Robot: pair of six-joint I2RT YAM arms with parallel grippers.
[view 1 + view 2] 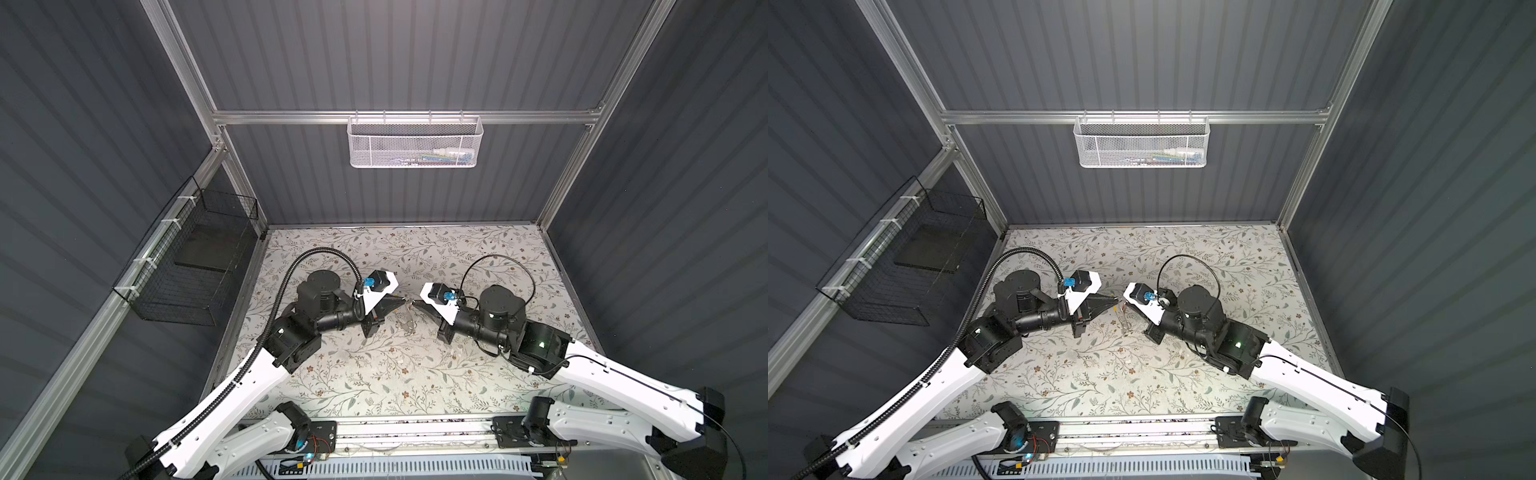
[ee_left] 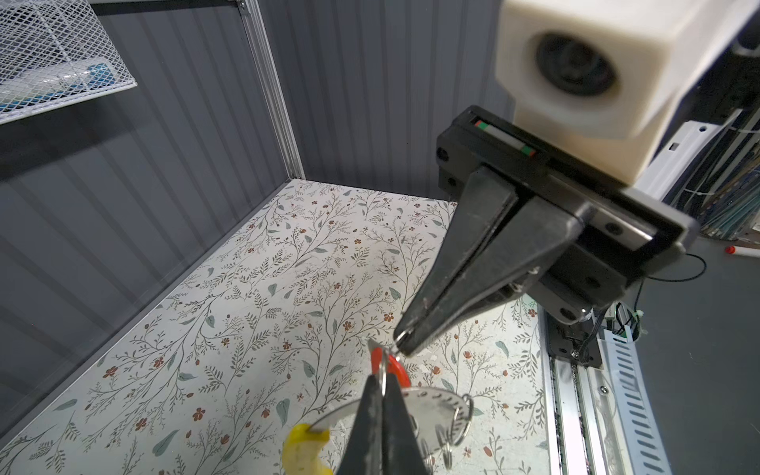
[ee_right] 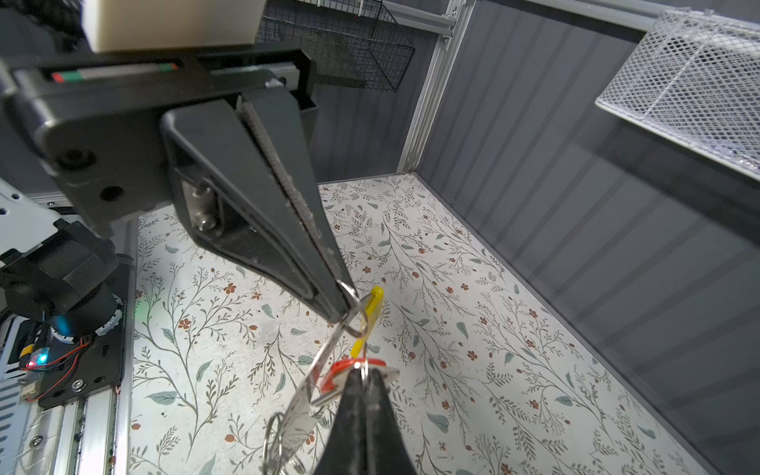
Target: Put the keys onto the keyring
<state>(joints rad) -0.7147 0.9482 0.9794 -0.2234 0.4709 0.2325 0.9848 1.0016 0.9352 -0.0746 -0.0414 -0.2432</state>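
White mesh basket [image 1: 399,145], wire basket [image 1: 183,299], keyring [image 2: 306,446], keys [image 3: 335,376]

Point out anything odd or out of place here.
Nothing stands out. The keyring hangs clear of the floral table, pinched between the shut left hand and right hand, with the red-tagged keys at the grip. Nothing looks spilled or broken.

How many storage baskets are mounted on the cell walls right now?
2. A white mesh basket hangs from the rail on the back wall. A black wire basket is fixed to the rail on the wall at the left of both top views. None appears hidden.
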